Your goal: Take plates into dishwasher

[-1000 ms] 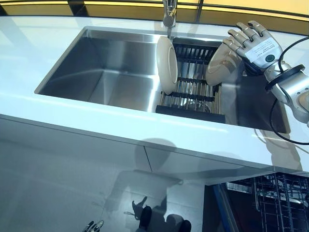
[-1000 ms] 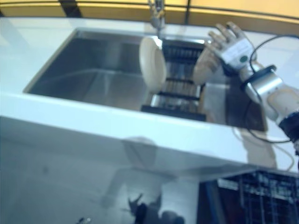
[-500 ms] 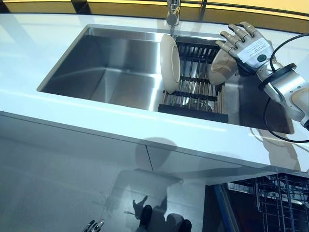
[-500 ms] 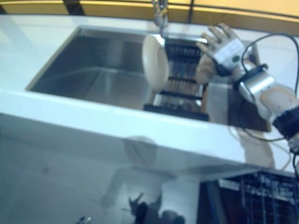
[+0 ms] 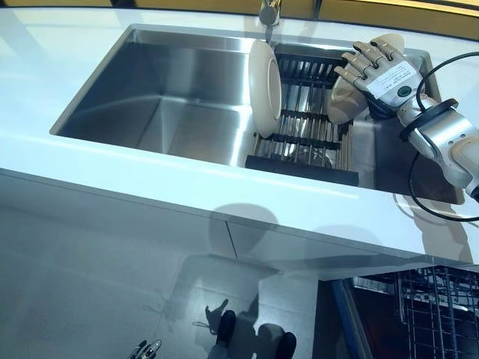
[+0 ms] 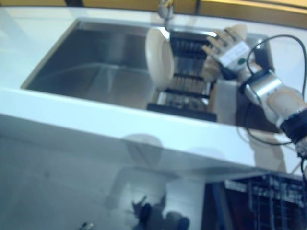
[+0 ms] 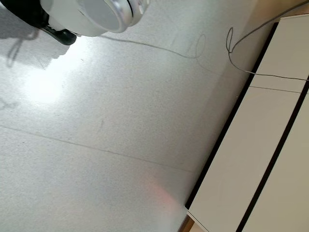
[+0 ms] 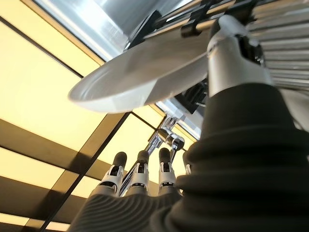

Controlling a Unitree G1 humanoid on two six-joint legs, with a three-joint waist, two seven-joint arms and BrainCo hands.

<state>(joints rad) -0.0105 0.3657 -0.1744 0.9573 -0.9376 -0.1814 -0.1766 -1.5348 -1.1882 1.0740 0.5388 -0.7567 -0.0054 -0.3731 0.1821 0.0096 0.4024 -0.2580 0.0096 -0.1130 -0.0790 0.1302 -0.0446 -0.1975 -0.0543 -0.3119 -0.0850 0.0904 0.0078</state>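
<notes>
— Cream ceramic, both plates. The right plate [image 5: 346,96] leans at the right end of the drying rack [image 5: 303,142], and the right hand [image 5: 379,66] is at it from the right.

— Does the hand have it?

— In the right wrist view the thumb [image 8: 231,58] lies against one face of that plate [image 8: 145,67], while the fingers [image 8: 140,173] stand straight and apart on the other side, clear of the plate. From the head views the fingers arch over the plate's upper edge, spread rather than curled. It is a loose bracket, not a pinch.

— And the other plate?

— The left plate [image 5: 266,77] stands nearly upright on its edge at the left end of the rack, its hollow face turned toward the right plate, well apart from it and from the hand.

— Where does the rack sit?

— Across the right part of the steel sink [image 5: 165,97], dark bars with metal rods between. The tap [image 5: 268,10] rises just behind the left plate. A white counter [image 5: 187,187] runs round the sink.

— The dishwasher?

— Its dark wire basket [image 5: 434,314] shows at the lower right, below the counter edge.

— The left hand?

— Its fingertips show at the bottom edge of the head views, low over the floor; the left wrist view takes in pale floor [image 7: 96,125], a thin cable, white cabinet fronts [image 7: 270,145] and a white and black part of the robot.
</notes>
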